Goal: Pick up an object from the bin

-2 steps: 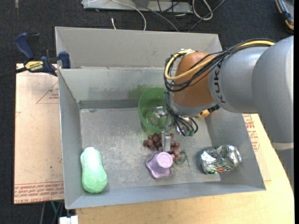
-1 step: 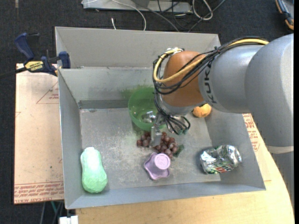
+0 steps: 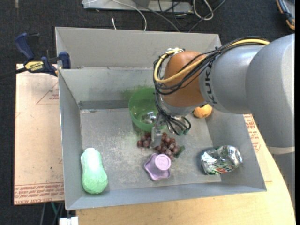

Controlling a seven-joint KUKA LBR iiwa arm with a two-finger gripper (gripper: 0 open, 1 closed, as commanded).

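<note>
Reaching in from the right, with the gripper point(image 3: 153, 131) hung low over the middle of the grey bin point(image 3: 70, 125), under the orange wrist cover point(image 3: 185, 78) and its loop of black and yellow cables point(image 3: 161, 67); impossible to tell whether released or clenched. Directly beneath the gripper and spreading slightly to its right, touching it or very nearly so: a bunch of dark red grapes point(image 3: 164, 144), lying flat on the bin floor near the centre and trailing toward the front. Just behind the gripper, a translucent green bowl point(image 3: 139, 108), upright near the foot of the back wall, partly covered by the wrist. Just in front of the grapes, close to or touching their front edge, a small purple cup point(image 3: 158, 167) with its round face turned up. Farther right, well apart from the gripper, a crushed silver can point(image 3: 220, 160) with green and red print. In the front left corner, a pale green gourd-shaped toy vegetable, lying lengthwise; peeking out beside the arm at the right, a small orange thing point(image 3: 202, 111), kind unclear.
</note>
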